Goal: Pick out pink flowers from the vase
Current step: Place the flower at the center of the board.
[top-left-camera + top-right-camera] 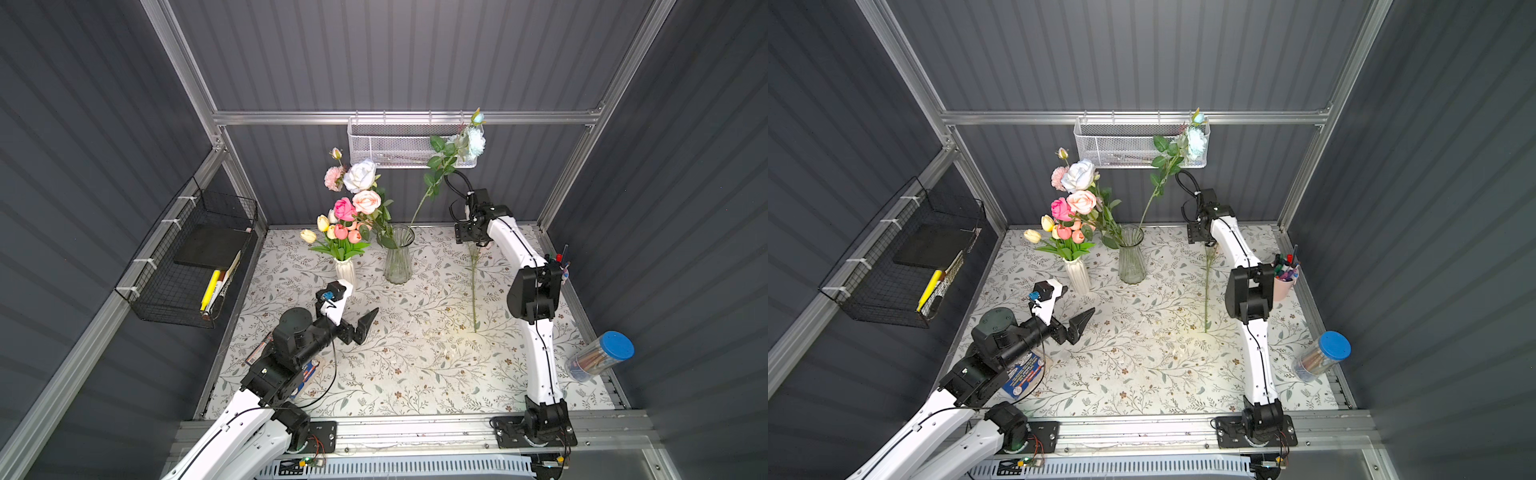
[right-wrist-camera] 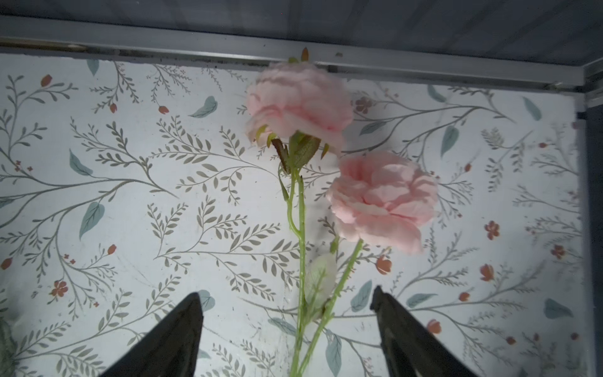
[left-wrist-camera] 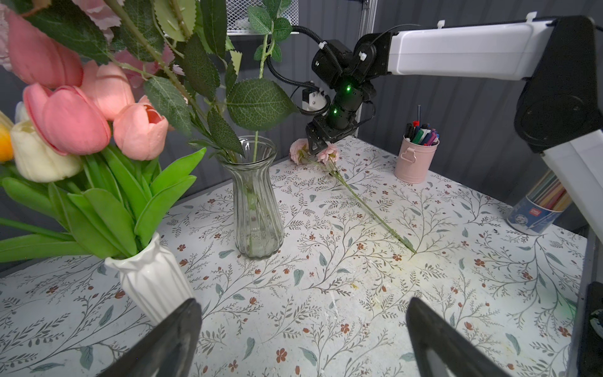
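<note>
one pink flower (image 2: 381,199) lies on tabletop (image 1: 415,353) under spread right end effector (image 2: 285,290), left end effector (image 3: 303,300) spread too, pink roses (image 1: 366,201) left in vase (image 1: 398,257).

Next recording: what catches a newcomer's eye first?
A bouquet of pink, magenta and white roses rises from the glass vase at the back of the table, with a pale blue rose leaning away. Nearby, a pink two-bloom stem lies on the table under the right end effector, jaws open.

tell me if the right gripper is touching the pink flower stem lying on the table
Apart. The right wrist view shows the right gripper open, with bare table between each jaw and the pink flower stem.
</note>
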